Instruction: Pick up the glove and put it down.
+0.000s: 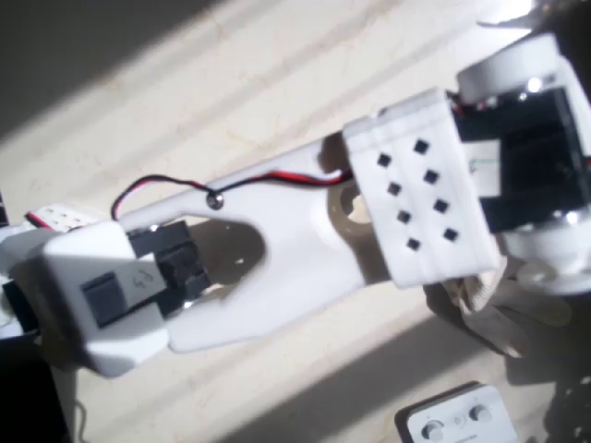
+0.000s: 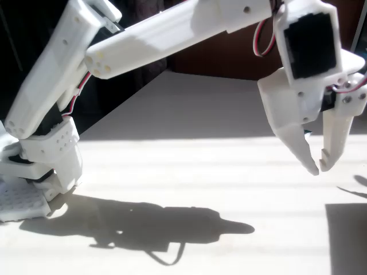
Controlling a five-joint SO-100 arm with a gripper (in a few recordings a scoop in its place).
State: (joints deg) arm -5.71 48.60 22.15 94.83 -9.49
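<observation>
— Gripper condition?
— In the fixed view the gripper [image 2: 319, 166] is seen raised above the table [image 2: 189, 172], fingertips nearly closed, nothing held.
— Glove location?
— In the overhead view the cream glove [image 1: 494, 309] is noted lying partly hidden under the arm [image 1: 277, 231], near a white box [image 1: 452, 420].

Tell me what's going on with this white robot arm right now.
The white arm is stretched out over a sunlit cream table. In the fixed view its tool hangs above the surface with the tips almost together and nothing between them. In the overhead view the glove lies crumpled on the table, partly under the arm, near a white box with two knobs.
</observation>
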